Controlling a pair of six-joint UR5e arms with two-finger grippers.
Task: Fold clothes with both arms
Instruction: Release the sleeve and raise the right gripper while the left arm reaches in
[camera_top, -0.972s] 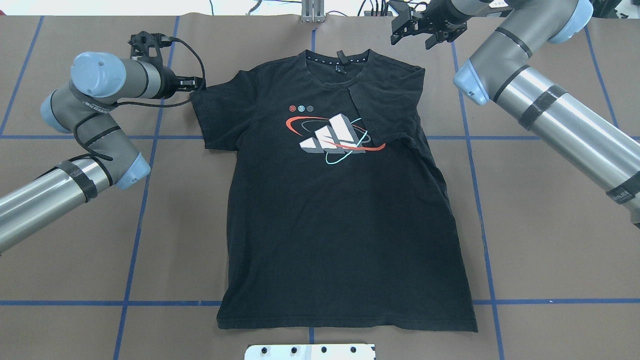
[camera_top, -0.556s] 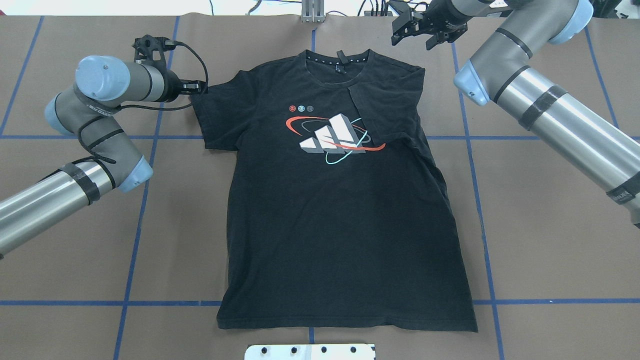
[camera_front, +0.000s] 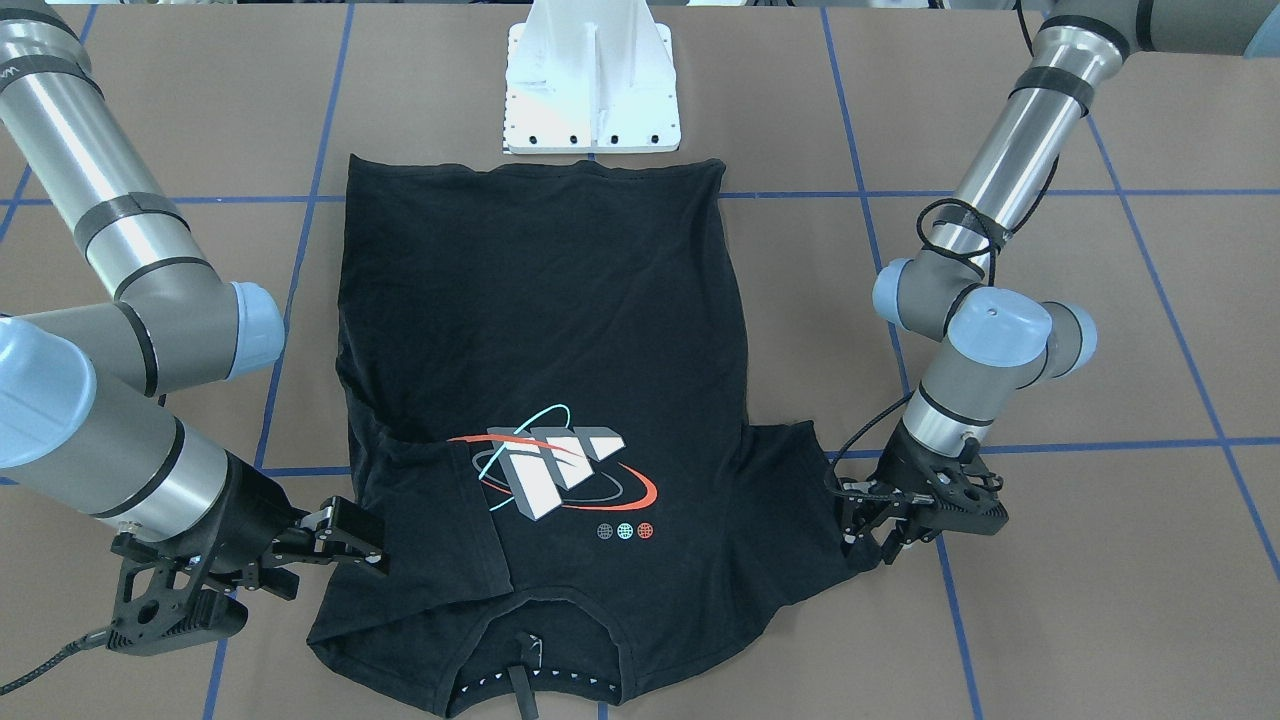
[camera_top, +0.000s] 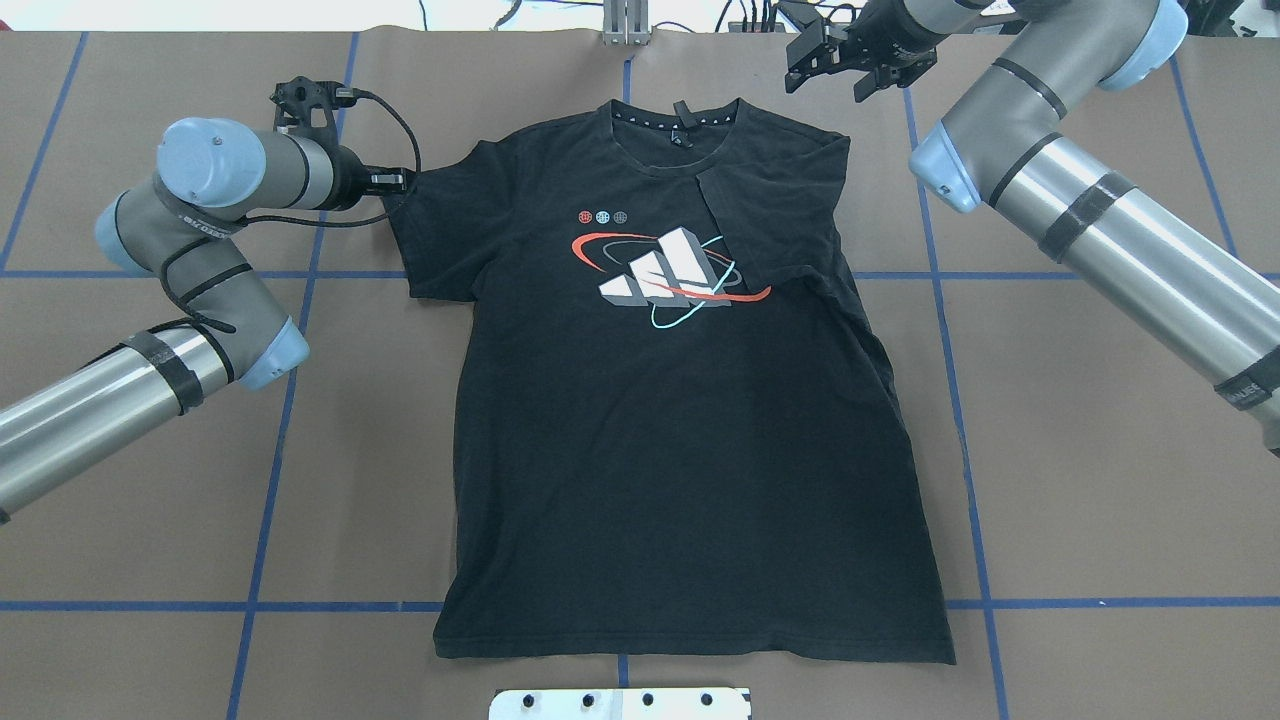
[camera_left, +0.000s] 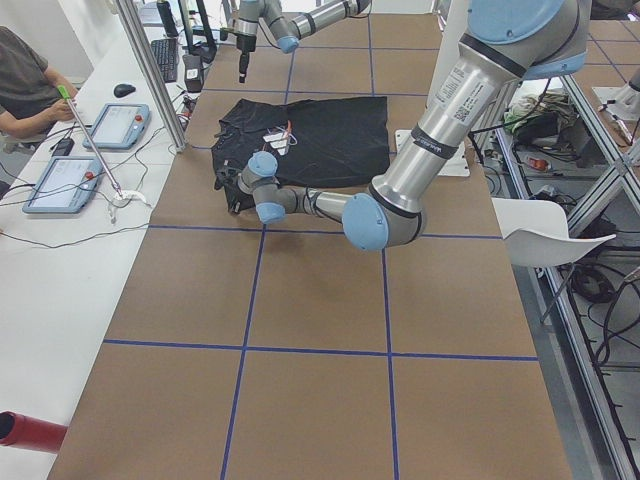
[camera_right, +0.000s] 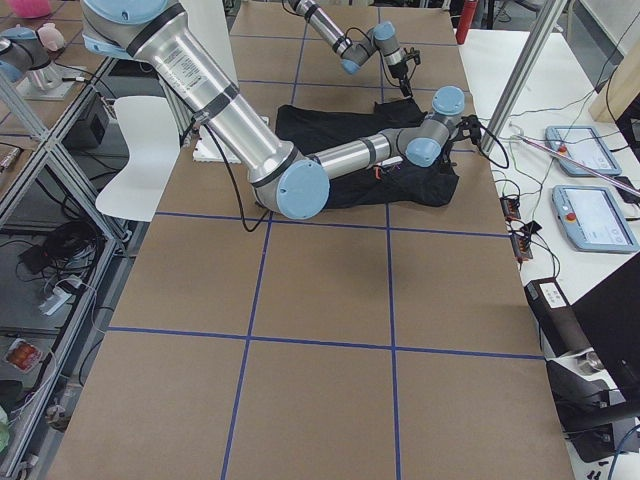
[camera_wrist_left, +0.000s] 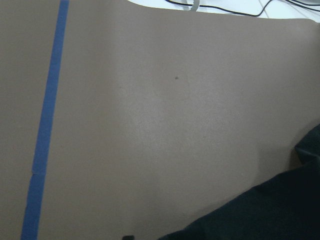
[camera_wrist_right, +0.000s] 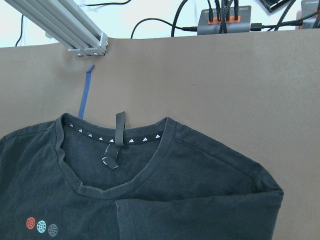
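On the bench (camera_top: 1080, 450) the black T-shirt (camera_top: 680, 450) lies flat, print up, its right sleeve (camera_top: 775, 225) already folded inward. Its left sleeve (camera_top: 440, 230) and body remain unfolded. There the left claw (camera_top: 398, 182) touches cloth, perhaps gripping, though that cannot be told; the right claw (camera_top: 848, 72) hangs spread and empty beyond the collar (camera_top: 672, 125).

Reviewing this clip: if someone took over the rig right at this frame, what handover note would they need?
Left tool: low at the outer edge of the T-shirt, at its left sleeve; open or shut not readable.
Right tool: open, holding nothing, off the cloth on the folded sleeve's side.
T-shirt: flat on the table, print up, collar at the far edge.
Done: right sleeve folded in over the chest, overlapping the graphic.
Left: fold the left sleeve in, then the body.
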